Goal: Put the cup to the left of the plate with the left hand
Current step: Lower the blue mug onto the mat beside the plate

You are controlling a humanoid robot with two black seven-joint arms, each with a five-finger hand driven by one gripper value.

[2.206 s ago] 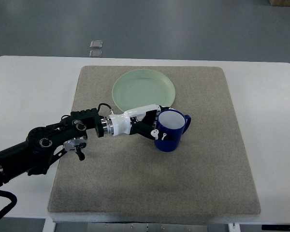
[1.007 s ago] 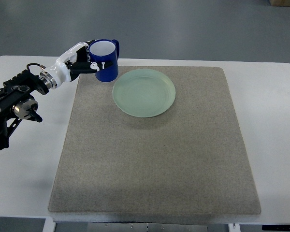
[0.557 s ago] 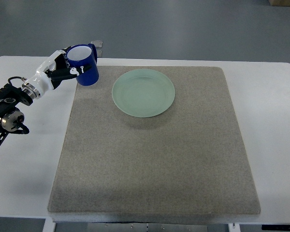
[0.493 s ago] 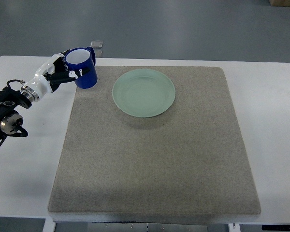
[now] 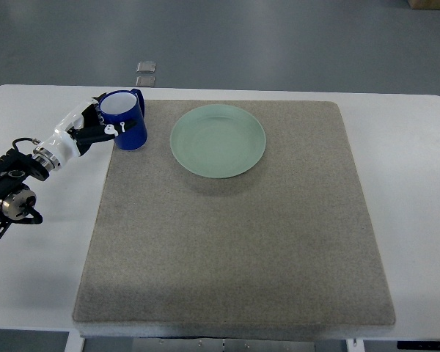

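Fingers: the left hand (image 5: 95,130) has its fingers (image 5: 111,129) curled around the near-left side of the cup (image 5: 126,120) and clamped on it; one black fingertip with white marks lies against the blue wall just under the rim.
Cup position: upright or nearly so, mouth up and white inside showing, at the far-left corner of the mat (image 5: 235,242), over its left edge where the mat meets the bare table (image 5: 44,257).
Cup contact: whether the base is already resting on the mat or hanging just above it cannot be told from this steep view.
Cup to plate: the cup lies directly left of the plate (image 5: 218,140), near it but apart, with a strip of mat showing between them.
Handle: at the cup's far-right side, pointing away from the hand and toward the back of the table.
Hand to cup: the hand is to the left and slightly nearer the robot than the cup, so the way out of the grasp is back toward the left edge.
Arm: only the left arm (image 5: 18,183) shows, coming in low from the left; no right arm is in view.
Step judged: the cup looks to be at its goal spot, so what remains is likely setting it down and letting go.
Risk: pulling the fingers away to the left could drag or tip the cup.
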